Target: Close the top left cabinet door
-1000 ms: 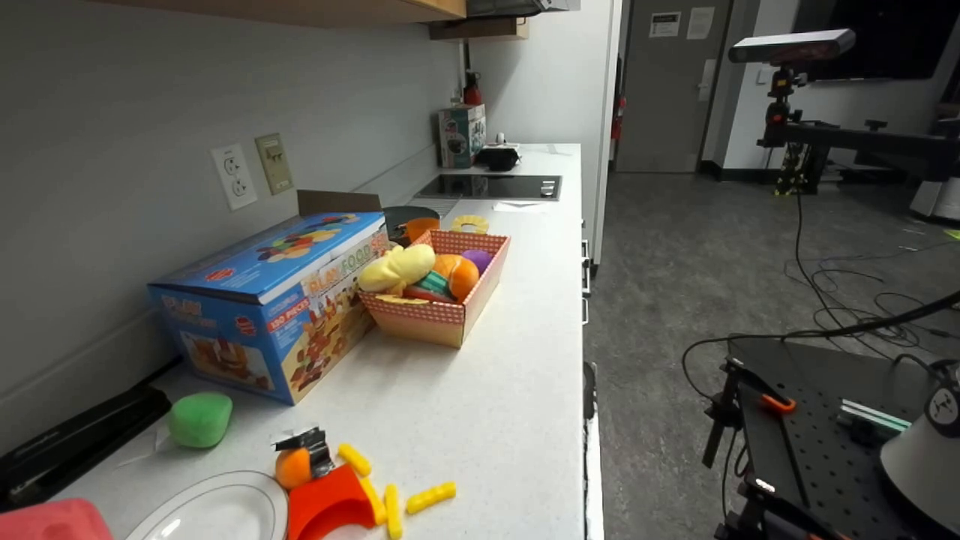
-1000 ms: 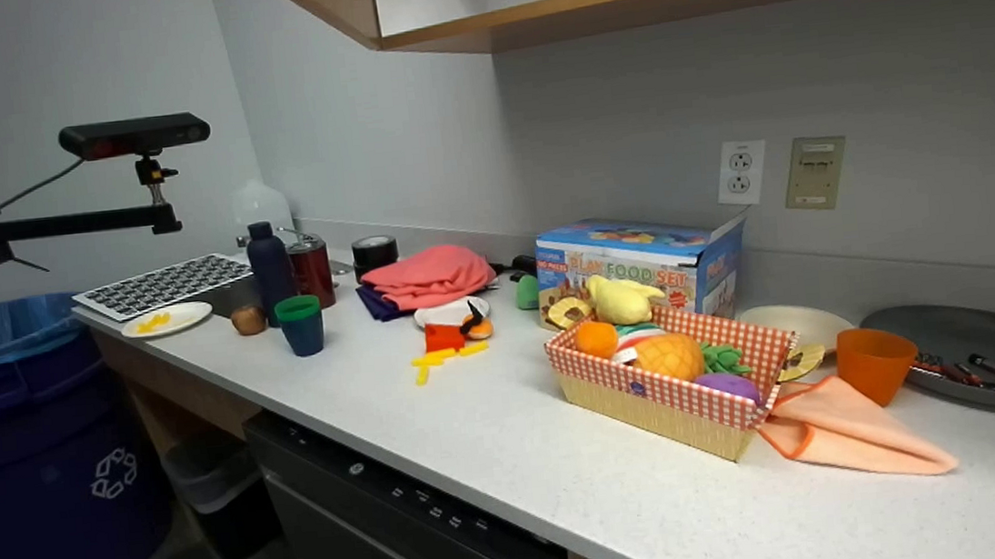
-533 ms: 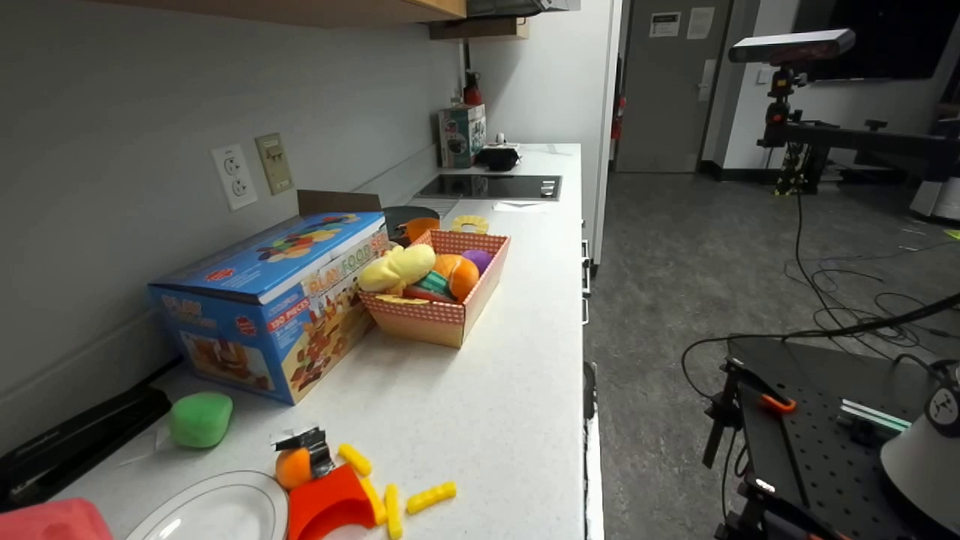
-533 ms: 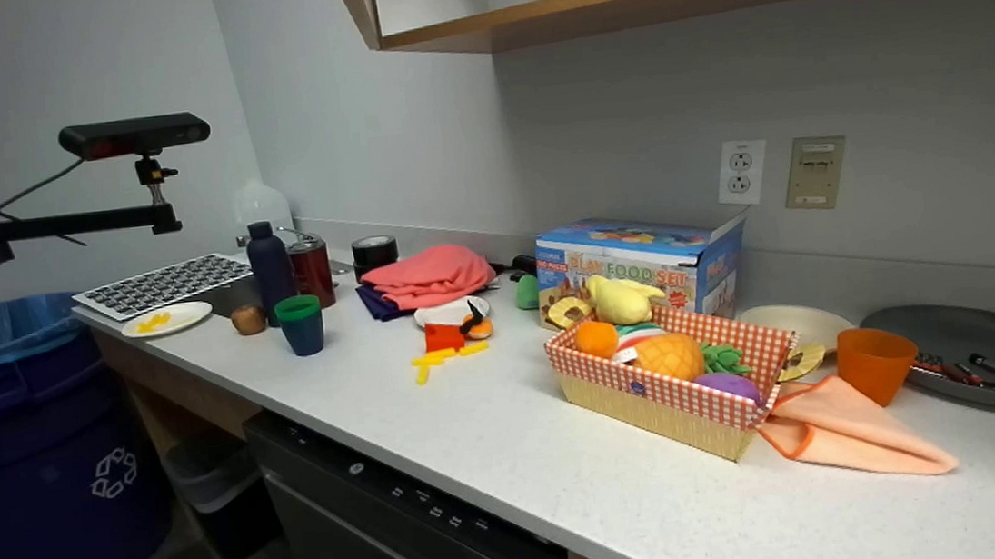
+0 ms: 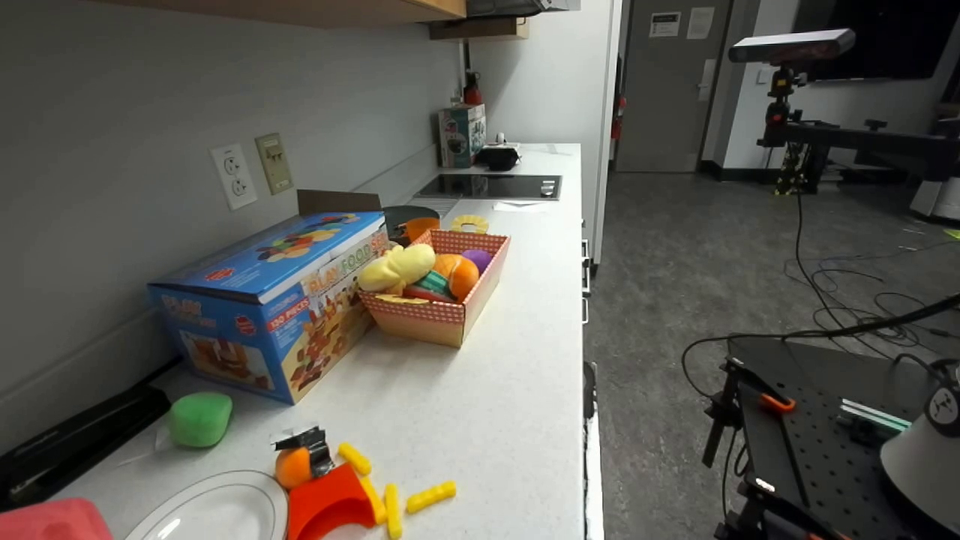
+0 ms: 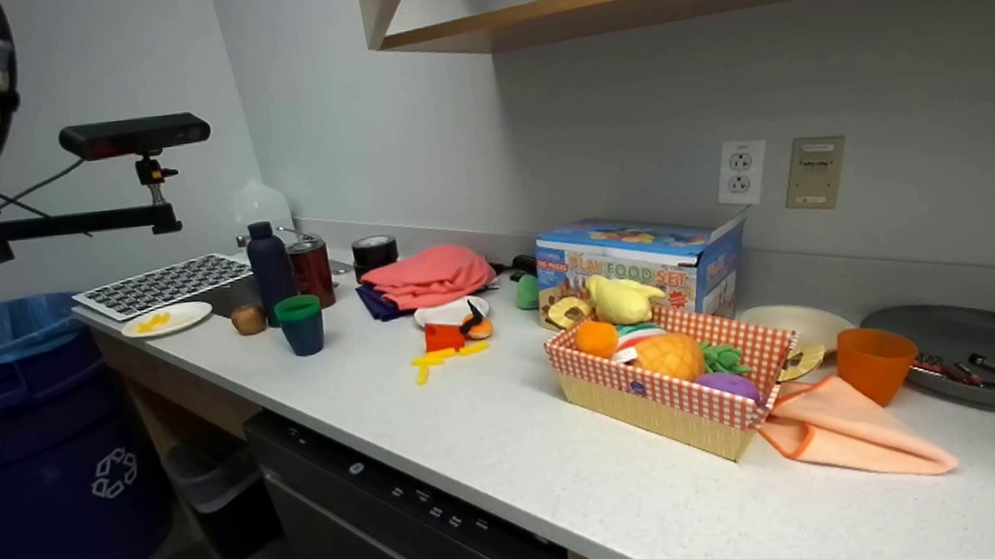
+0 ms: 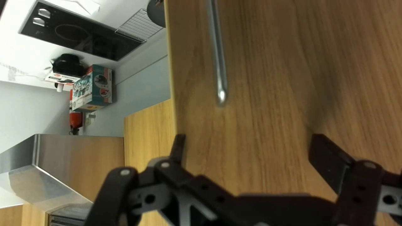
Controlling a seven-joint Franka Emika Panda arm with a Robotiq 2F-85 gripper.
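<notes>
Though wrist view only, hand (image 7: 248,143) wide

A white surface (image 5: 525,375), with a black cooktop (image 5: 487,186) set in it and a dark dishwasher (image 6: 374,510) below, runs along a pale gray wall (image 6: 627,103) partly in shadow. Across the mottled gray floor (image 5: 652,247) stands a gray door (image 5: 667,105) bearing two paper sheets (image 5: 664,25), with a large dark panel (image 5: 900,37) nearby.

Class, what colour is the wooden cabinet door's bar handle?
Silver bar handle, showing best in wrist view.
</notes>
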